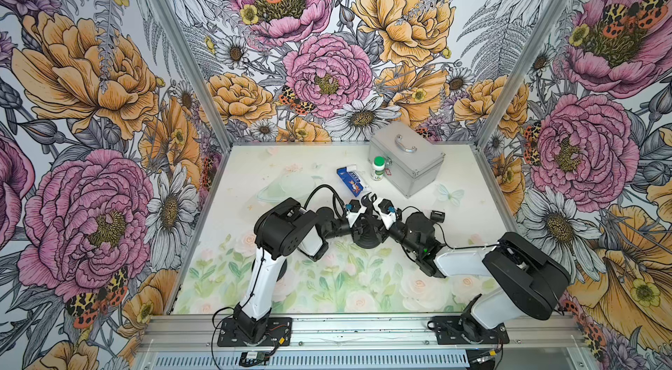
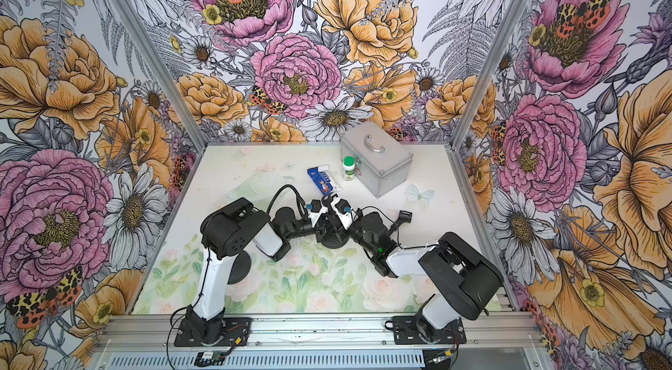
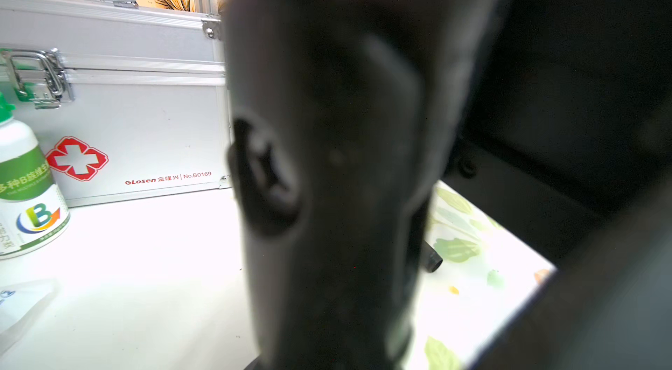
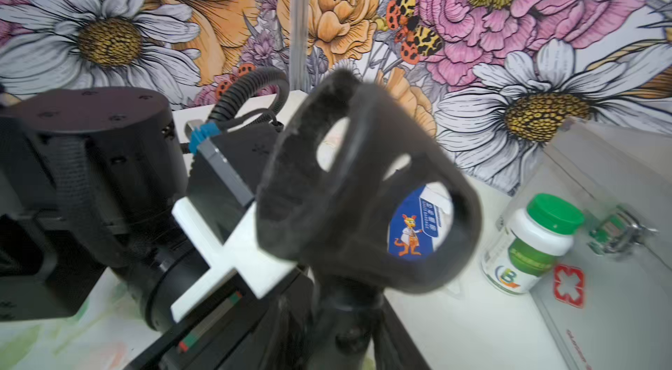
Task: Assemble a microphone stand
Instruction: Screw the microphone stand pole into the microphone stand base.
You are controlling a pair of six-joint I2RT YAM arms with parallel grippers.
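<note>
A black microphone stand stands upright mid-table on its round base (image 1: 367, 241), with a forked clip (image 1: 368, 200) on top. Both top views show my two grippers meeting at its stem from either side. My left gripper (image 1: 361, 221) is shut on the stem (image 3: 345, 168), which fills the left wrist view as a dark blur. My right gripper (image 4: 345, 335) sits round the stem just below the clip (image 4: 363, 204). Its jaws look slightly open, with a sliver of table showing between the stem and one finger.
A silver first-aid case (image 1: 407, 159) stands at the back right. A green-capped bottle (image 1: 378, 168) and a blue box (image 1: 350, 182) lie in front of it. The small black part (image 1: 437, 215) beside my right arm is its wrist camera. A pale shape printed on the table top shows behind my left arm.
</note>
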